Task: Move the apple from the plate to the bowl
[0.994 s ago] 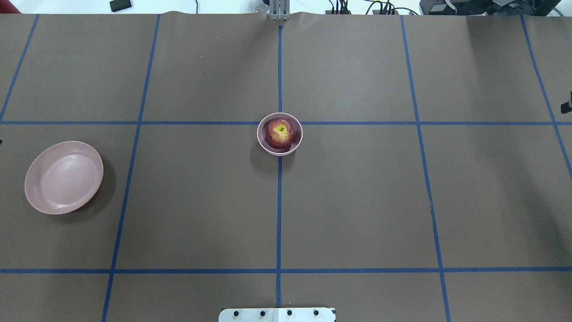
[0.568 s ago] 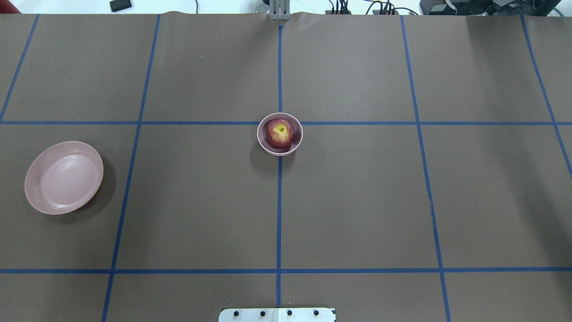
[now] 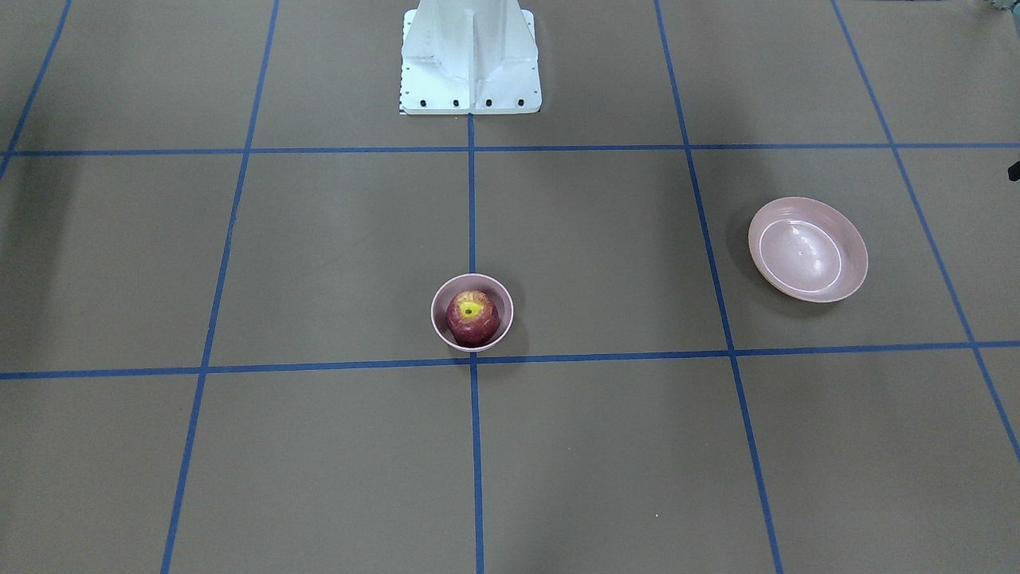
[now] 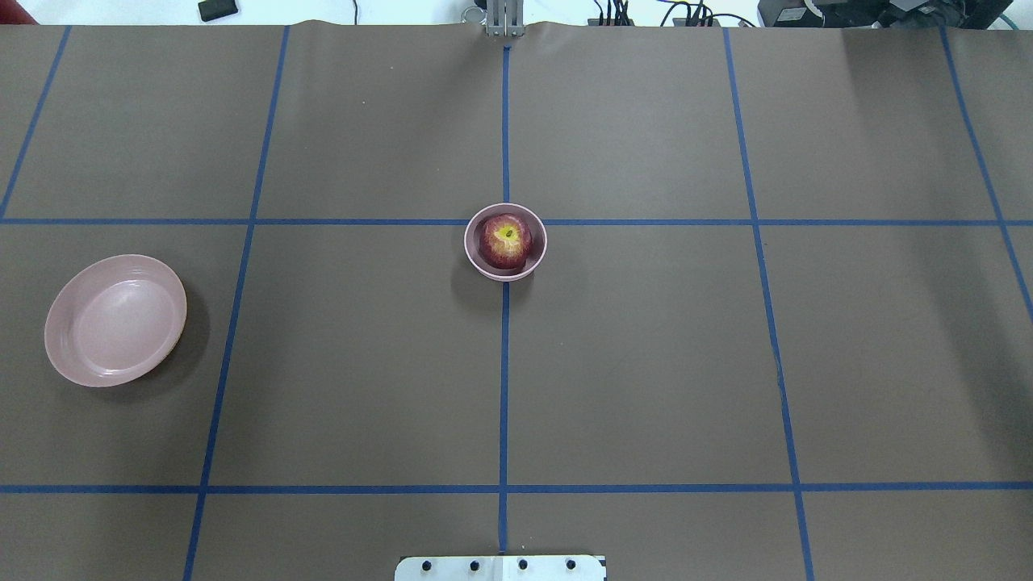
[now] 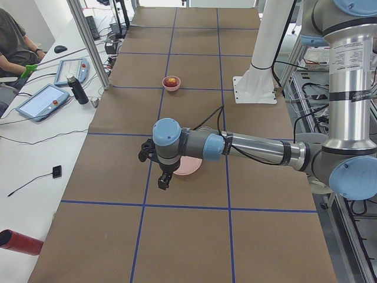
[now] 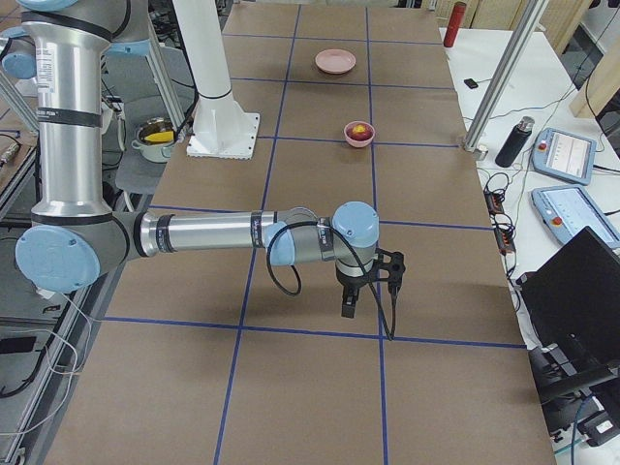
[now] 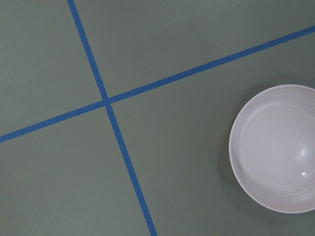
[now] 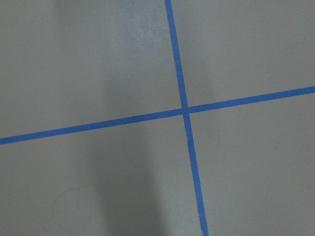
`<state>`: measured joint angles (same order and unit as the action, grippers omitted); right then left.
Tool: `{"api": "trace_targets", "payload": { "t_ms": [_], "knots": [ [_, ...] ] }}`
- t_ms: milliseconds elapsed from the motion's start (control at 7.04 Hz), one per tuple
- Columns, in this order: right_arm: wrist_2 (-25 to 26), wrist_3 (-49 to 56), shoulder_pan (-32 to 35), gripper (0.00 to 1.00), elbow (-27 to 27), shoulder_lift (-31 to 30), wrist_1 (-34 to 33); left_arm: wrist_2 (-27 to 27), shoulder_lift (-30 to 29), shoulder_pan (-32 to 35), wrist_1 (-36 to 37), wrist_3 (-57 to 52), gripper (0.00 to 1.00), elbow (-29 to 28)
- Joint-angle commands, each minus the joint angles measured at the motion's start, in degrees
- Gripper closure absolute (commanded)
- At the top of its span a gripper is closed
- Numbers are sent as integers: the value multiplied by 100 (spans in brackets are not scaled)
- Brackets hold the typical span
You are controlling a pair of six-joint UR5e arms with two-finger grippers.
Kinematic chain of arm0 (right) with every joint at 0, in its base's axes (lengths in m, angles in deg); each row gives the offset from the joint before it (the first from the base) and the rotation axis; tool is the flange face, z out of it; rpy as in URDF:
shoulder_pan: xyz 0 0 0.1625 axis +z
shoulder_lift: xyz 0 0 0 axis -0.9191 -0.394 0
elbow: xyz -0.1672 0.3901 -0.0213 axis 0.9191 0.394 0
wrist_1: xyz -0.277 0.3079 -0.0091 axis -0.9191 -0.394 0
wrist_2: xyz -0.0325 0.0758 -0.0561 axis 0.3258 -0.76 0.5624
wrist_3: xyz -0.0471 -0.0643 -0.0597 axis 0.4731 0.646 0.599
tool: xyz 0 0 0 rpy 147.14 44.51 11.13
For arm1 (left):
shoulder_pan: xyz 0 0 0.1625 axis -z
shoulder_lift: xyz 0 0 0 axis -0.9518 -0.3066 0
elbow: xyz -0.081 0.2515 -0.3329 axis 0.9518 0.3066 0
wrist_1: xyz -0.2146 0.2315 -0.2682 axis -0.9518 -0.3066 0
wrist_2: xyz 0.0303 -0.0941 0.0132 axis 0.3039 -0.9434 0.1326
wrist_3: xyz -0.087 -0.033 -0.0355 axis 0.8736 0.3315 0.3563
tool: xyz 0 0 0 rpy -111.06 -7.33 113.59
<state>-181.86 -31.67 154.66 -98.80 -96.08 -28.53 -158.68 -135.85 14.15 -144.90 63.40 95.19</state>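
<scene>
Bright, even light, sharp focus; soft shadows beside the bowl (image 4: 506, 275) and glossy plate (image 4: 117, 319).

A brown counter (image 4: 646, 363) carries a grid of blue tape lines (image 4: 503, 387). On the white ledge beside it lie two tablets (image 5: 42, 101), with a dark bottle (image 5: 77, 89) standing near them and a red cylinder (image 5: 17, 242) standing at the near corner. A person (image 5: 15, 41) sits at the far edge. A black laptop (image 6: 572, 310) stands open.
</scene>
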Motion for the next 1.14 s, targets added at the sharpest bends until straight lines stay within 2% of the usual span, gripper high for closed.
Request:
{"api": "trace_targets", "payload": {
  "t_ms": [0, 142, 994],
  "knots": [
    [297, 65, -94, 0, 49, -31, -23, 41, 27, 10, 42, 66, 2, -139],
    [421, 66, -199, 0, 75, -14, -23, 41, 61, 10, 50, 153, 2, -140],
    [343, 57, -235, 0, 128, 57, 56, 15, -17, 1, 15, 242, 2, -104]
  ]
}}
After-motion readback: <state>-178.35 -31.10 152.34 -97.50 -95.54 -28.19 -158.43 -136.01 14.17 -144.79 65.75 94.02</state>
